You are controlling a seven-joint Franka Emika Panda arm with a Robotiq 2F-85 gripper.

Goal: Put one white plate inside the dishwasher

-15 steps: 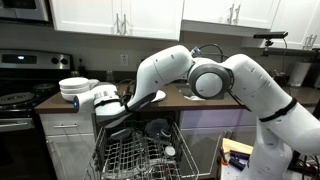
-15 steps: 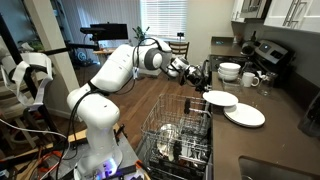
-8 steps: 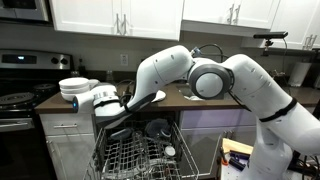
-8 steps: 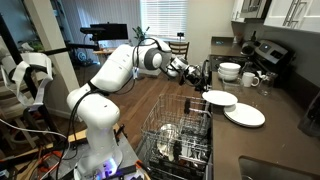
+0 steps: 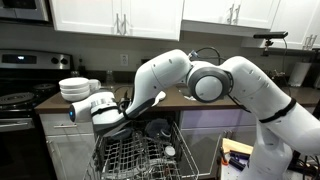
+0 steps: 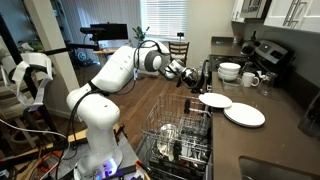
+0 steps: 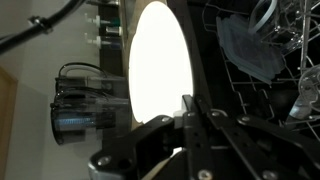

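My gripper (image 7: pixel 190 118) is shut on the rim of a white plate (image 7: pixel 160 65), which fills the middle of the wrist view. In both exterior views the plate (image 6: pixel 214 100) hangs tilted in the gripper (image 6: pixel 194 82) just above the pulled-out grey wire rack (image 6: pixel 178 132) of the open dishwasher. From the front the plate (image 5: pixel 146 102) shows edge-on, slanting over the rack (image 5: pixel 135 155). A second white plate (image 6: pixel 244 116) lies flat on the counter beside it.
A stack of white bowls (image 5: pixel 74 88) stands on the counter by the black stove (image 5: pixel 14 102); it also shows at the counter's far end (image 6: pixel 229 70) with mugs (image 6: pixel 250 79). Dishes (image 5: pixel 157 129) sit in the rack. The rack wires (image 7: pixel 275 55) lie close to the plate.
The gripper has carried the plate lower and nearer the rack, and the wrist has dropped away from the bowl stack.
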